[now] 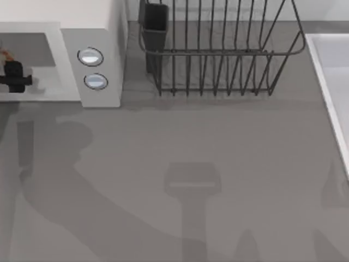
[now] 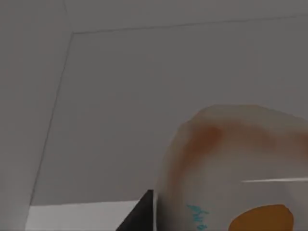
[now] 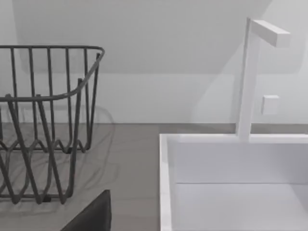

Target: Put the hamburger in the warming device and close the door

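Observation:
The warming device (image 1: 92,22) is a white microwave at the table's back left, with two round knobs (image 1: 90,57) on its side panel and its grey cavity open to the front. My left gripper (image 1: 13,76) reaches into that cavity at the far left edge, shut on the hamburger (image 1: 6,54). In the left wrist view the hamburger (image 2: 236,163) looms close, tan with orange patches, against the grey inner wall (image 2: 144,96). The door is out of view. A dark part of my right gripper (image 3: 91,214) shows near the sink.
A black wire dish rack (image 1: 218,49) stands at the back middle, right of the microwave. A white sink (image 1: 332,82) with a faucet (image 3: 250,77) runs along the right edge. Bare grey tabletop (image 1: 191,180) spreads across the front.

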`<state>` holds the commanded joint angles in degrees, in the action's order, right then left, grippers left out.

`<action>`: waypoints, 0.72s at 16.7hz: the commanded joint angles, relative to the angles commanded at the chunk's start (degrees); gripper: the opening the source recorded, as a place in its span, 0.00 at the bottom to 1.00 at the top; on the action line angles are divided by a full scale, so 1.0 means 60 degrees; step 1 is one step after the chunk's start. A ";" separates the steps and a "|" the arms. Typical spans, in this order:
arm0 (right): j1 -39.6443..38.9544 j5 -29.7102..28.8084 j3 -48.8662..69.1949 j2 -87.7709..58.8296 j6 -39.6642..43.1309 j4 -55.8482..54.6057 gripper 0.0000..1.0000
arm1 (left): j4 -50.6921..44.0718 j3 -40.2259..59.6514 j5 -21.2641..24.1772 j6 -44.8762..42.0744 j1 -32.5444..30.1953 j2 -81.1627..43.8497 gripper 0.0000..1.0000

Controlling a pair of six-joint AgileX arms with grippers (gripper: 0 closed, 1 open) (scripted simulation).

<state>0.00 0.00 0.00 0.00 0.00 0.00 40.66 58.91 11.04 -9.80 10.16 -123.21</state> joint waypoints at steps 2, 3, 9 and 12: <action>0.0000 0.0000 0.0000 0.0000 0.0000 0.0000 1.00 | 0.0711 -0.0345 0.0129 0.0540 0.0032 -0.0017 0.00; 0.0000 0.0000 0.0000 0.0000 0.0000 0.0000 1.00 | 0.0915 -0.0445 0.0162 0.0713 0.0052 -0.0016 0.00; 0.0000 0.0000 0.0000 0.0000 0.0000 0.0000 1.00 | 0.0993 -0.0474 0.0163 0.0778 0.0046 -0.0029 0.00; 0.0000 0.0000 0.0000 0.0000 0.0000 0.0000 1.00 | 0.0799 0.0016 0.0136 0.0786 -0.0004 -0.0260 0.00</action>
<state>0.00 0.00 0.00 0.00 0.00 0.00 45.46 59.00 11.86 -5.09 10.13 -124.77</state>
